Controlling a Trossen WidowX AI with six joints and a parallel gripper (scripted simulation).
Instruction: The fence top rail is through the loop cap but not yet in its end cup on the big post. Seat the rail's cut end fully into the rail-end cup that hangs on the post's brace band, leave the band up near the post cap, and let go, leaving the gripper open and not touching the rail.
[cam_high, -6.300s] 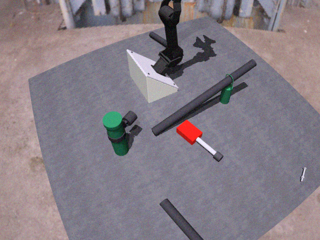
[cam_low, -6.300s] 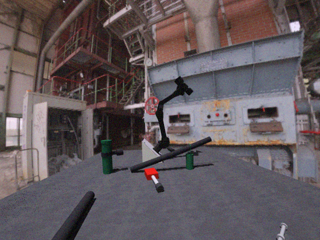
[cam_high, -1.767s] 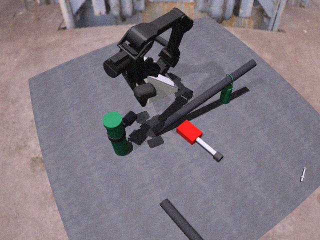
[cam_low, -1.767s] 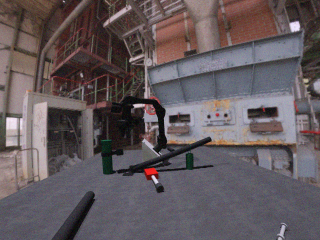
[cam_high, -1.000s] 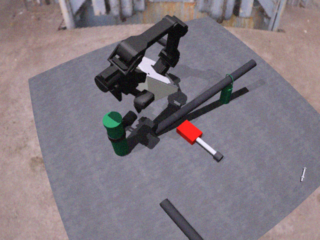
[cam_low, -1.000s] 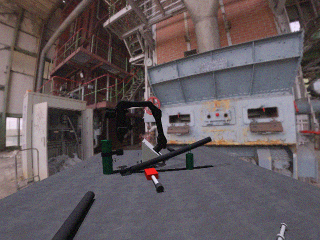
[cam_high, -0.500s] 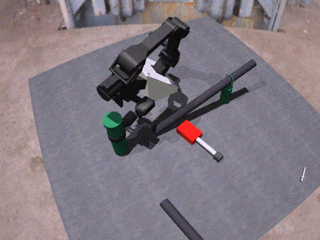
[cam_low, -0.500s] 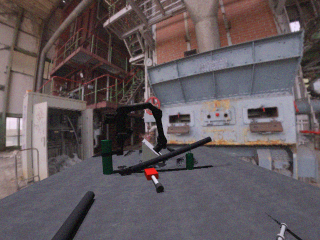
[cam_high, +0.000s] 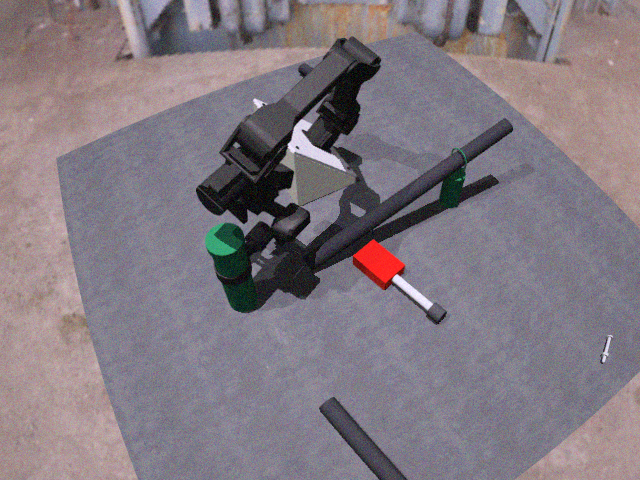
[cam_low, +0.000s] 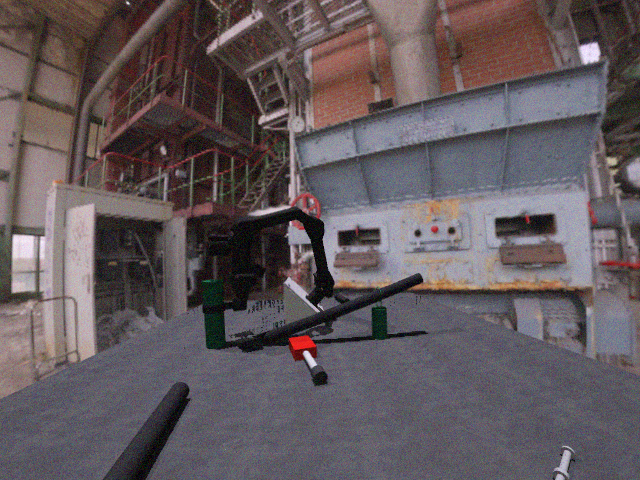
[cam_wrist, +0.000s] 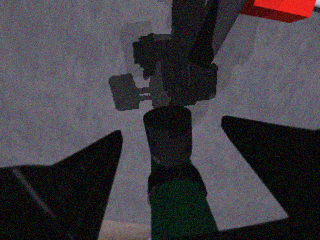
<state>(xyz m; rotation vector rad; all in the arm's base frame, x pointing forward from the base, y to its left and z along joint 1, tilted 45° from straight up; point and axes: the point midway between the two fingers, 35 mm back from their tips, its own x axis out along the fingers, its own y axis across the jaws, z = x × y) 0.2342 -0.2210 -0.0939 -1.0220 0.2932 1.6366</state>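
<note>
The big green post stands upright. Its black brace band is around its upper part, below the cap. The dark rail-end cup hangs on the band, facing the rail side. The dark rail slants through the loop cap on the small green post. Its cut end is low, near the table and outside the cup. My gripper is open, with fingertips either side of the cup in the wrist view; contact is unclear.
A red block with a white rod and dark tip lies beside the rail. Another dark rail lies at the front. A small white bolt lies at the right. A grey-white wedge stands beneath the arm.
</note>
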